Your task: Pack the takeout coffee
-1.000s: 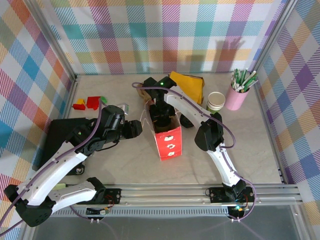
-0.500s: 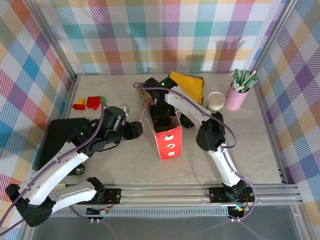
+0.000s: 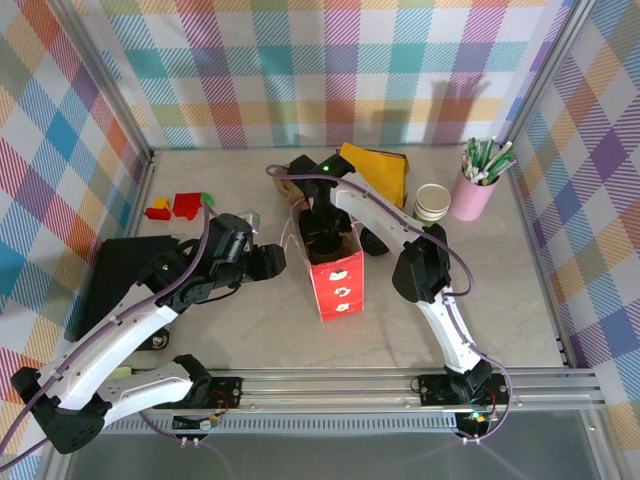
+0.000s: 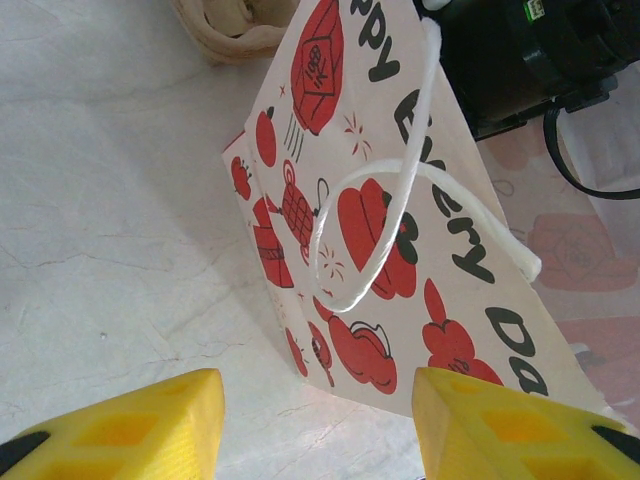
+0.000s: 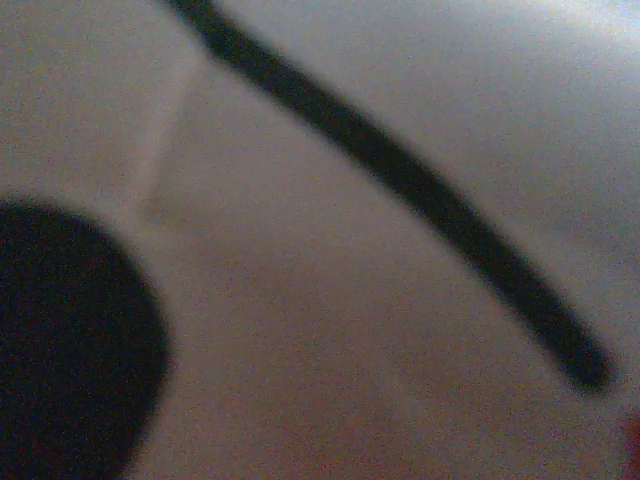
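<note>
A red-and-white paper bag (image 3: 335,270) stands upright mid-table; its printed side and white cord handle (image 4: 400,230) show in the left wrist view. My right gripper (image 3: 323,238) reaches down into the bag's open top, fingers hidden inside. The right wrist view is dim and blurred, with a dark round shape (image 5: 60,340) at the left and a dark stripe across; I cannot tell whether that shape is the coffee's black lid. The green cup itself is hidden. My left gripper (image 3: 272,260) (image 4: 315,430) is open and holds nothing, high at the bag's left side, its yellow fingers (image 4: 120,425) apart from the paper.
A brown pulp carrier (image 3: 290,185) (image 4: 225,25) lies behind the bag, next to a folded yellow sheet (image 3: 382,170). An open cream-rimmed cup (image 3: 433,203) and the pink cup of straws (image 3: 475,185) stand at the back right. Red and yellow blocks (image 3: 175,207) and a black tray (image 3: 110,285) are on the left.
My left gripper has hardly moved. The right arm stays in the bag, unmoved.
</note>
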Robot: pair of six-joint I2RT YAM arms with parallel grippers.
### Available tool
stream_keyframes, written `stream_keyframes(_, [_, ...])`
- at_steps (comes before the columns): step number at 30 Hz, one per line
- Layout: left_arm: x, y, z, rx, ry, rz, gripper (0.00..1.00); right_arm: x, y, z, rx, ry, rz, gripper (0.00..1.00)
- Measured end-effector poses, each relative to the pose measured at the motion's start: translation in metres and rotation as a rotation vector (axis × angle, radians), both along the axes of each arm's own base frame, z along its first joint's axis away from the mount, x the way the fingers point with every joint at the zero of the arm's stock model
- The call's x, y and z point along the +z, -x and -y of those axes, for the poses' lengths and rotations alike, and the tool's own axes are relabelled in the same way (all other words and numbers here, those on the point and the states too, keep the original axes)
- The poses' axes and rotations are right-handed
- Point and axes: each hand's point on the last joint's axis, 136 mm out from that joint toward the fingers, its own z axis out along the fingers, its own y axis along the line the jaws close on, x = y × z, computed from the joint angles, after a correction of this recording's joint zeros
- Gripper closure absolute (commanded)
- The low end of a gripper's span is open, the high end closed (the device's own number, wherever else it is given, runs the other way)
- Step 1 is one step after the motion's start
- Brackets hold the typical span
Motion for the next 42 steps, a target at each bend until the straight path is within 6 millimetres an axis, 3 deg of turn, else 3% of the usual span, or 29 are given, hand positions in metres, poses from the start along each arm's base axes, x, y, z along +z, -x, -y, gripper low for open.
stream_keyframes(10, [0.000,0.000,0.000,0.000,0.000,0.000,0.48,0.010,0.002,0.000,0.000,-0.015,0.009,0.21])
stream_keyframes(26, [-0.002,0.000,0.000,0.000,-0.003,-0.003,0.48,0.073,0.012,0.003,0.003,-0.119,0.099,0.15])
stream_keyframes(36, [-0.001,-0.001,0.001,0.000,0.000,0.000,0.47,0.086,0.014,0.004,0.003,-0.146,0.120,0.16])
stream_keyframes(42, [-0.002,-0.010,0.013,-0.013,0.021,0.004,0.47,0.095,0.015,0.005,0.001,-0.164,0.138,0.16])
